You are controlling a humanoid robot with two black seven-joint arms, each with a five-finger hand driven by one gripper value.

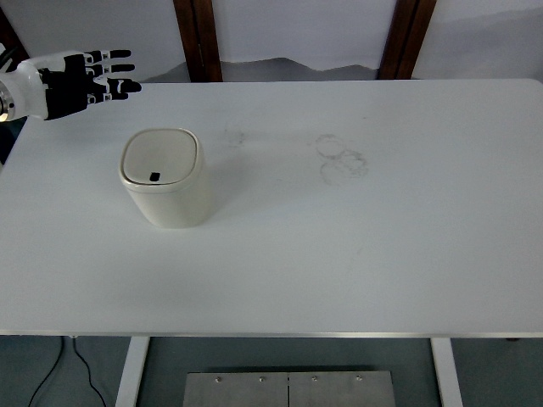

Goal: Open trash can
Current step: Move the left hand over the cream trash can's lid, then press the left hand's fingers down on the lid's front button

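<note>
A steep overhead view of a wide white table [339, 254]. A small cream-coloured trash can [166, 180] stands upright on the left part of the table, well in from the edges. It is a rounded, squarish bin, and its lid [160, 158] lies flat and closed across the top. A small dark button or latch [155, 176] sits on the lid close to its near edge.

The robot's left hand [81, 83] enters from the upper left corner of the picture. It has a white wrist and black fingers [117, 69]. The fingers are stretched out straight and slightly spread, pointing to the right, and they grasp nothing. The hand sits over the far left corner of the table, beyond the trash can and well apart from it; it hovers above the surface. No right arm is visible anywhere in the picture.

Faint ring-shaped marks [343, 159] smudge the tabletop near its middle, to the right of the can. Beyond the far edge stand dark wooden posts [197, 38] against a pale wall. Below the near edge, white table legs [133, 371] and a grey metal plate [288, 388] show on the floor.

As for progress, the task looks as if it has hardly begun: the lid is shut and nothing touches the can. What remains is likely for the left hand to travel to the can, come down over the lid, and press the dark button or lift the lid so that the can opens
</note>
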